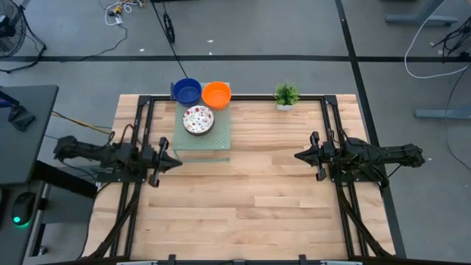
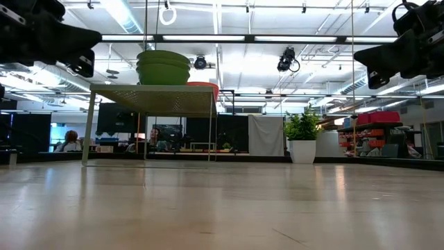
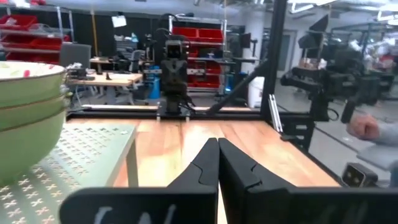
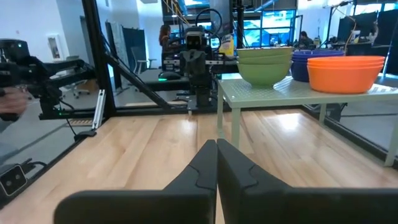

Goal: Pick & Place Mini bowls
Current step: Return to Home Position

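The mini bowls stand in three stacks on a pale green perforated stand (image 1: pixel 204 141) at the table's far left: dark blue bowls (image 1: pixel 187 91), orange bowls (image 1: pixel 216 94), and white red-speckled bowls (image 1: pixel 198 119) with green outsides (image 4: pixel 264 65). My left gripper (image 1: pixel 179 160) hovers shut by the stand's near left corner. In its wrist view the speckled stack (image 3: pixel 25 118) is close beside it. My right gripper (image 1: pixel 296 155) hovers shut over the table's right half, pointing at the stand (image 4: pixel 298 92), with the orange stack (image 4: pixel 345 71) and the blue stack (image 4: pixel 311 62) in its view.
A small green potted plant (image 1: pixel 286 95) stands at the far edge, right of the stand. Black frame rails (image 1: pixel 333 125) run along the table's left, right and far sides. Bare wood (image 1: pixel 250 199) spreads over the near half. A person's hand (image 3: pixel 367 127) shows beyond the table.
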`<act>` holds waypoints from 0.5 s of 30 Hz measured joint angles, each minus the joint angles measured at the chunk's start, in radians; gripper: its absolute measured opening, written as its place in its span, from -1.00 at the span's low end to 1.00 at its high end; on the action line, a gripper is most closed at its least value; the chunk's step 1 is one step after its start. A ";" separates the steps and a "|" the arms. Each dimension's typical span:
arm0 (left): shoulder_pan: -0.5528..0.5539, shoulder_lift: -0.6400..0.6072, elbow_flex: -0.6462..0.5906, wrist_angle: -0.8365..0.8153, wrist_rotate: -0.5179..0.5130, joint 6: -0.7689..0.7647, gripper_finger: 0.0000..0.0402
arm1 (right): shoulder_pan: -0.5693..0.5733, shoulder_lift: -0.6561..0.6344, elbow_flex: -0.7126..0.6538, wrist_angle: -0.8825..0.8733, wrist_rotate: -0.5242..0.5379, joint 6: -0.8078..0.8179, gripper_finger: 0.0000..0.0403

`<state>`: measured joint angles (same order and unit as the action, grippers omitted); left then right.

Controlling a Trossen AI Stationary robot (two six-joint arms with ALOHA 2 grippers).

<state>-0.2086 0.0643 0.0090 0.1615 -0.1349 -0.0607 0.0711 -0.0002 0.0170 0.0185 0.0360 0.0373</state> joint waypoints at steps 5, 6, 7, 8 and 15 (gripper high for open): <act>-0.012 -0.009 0.000 -0.031 0.000 0.054 -0.98 | 0.000 0.000 0.000 0.000 0.000 0.006 -0.97; -0.012 -0.009 0.000 -0.048 0.001 0.054 -0.98 | 0.000 0.000 0.000 0.000 0.000 0.007 -0.97; -0.012 -0.008 0.000 -0.062 0.006 0.055 -0.98 | 0.000 0.000 0.000 0.000 0.000 0.006 -0.97; -0.012 -0.008 0.000 -0.081 0.009 0.062 -0.98 | 0.000 0.000 0.000 0.000 0.000 0.006 -0.97; -0.007 0.031 0.001 -0.122 0.011 0.078 -0.97 | 0.000 0.000 0.000 0.001 0.000 0.006 -0.97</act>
<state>-0.2157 0.0956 0.0101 0.0393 -0.1242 0.0170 0.0711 -0.0002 0.0170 0.0193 0.0360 0.0433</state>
